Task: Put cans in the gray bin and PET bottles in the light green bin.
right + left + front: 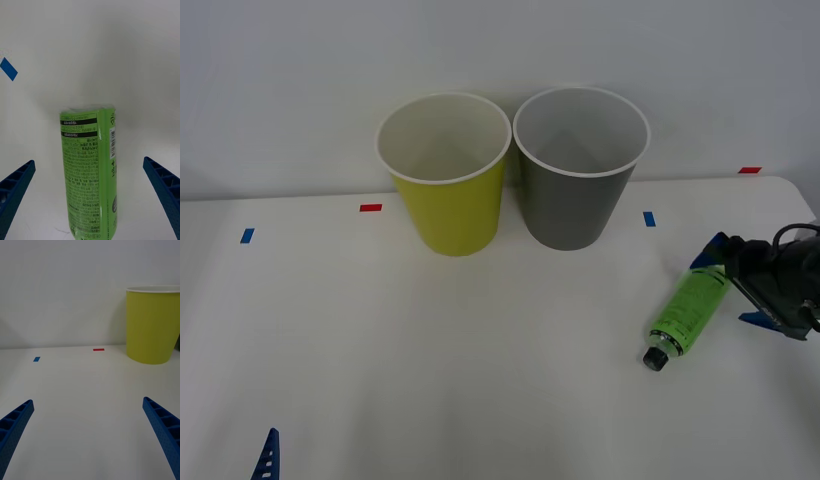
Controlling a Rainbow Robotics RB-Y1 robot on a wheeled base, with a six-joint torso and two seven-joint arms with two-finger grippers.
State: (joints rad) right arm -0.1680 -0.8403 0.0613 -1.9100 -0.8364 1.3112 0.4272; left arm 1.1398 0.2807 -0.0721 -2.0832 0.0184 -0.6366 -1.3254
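The PET bottle (690, 312) lies on its side near the right edge of the table (480, 380), with its black cap toward the front edge. The right gripper (732, 280) is at the bottle's base end, its blue fingers (163, 187) wide apart, one on each side of the green body and not touching it. The light green bin (445, 180) and the gray bin (578, 170) stand side by side at the back of the table, rims nearly touching. The left gripper (90, 442) waits near the front left corner, also spread open.

The risk, I think, is that the round bottle rolls or slips out if the fingers close off-center. Also, because the bins stand so close, a careless release could drop the bottle into the gray one.
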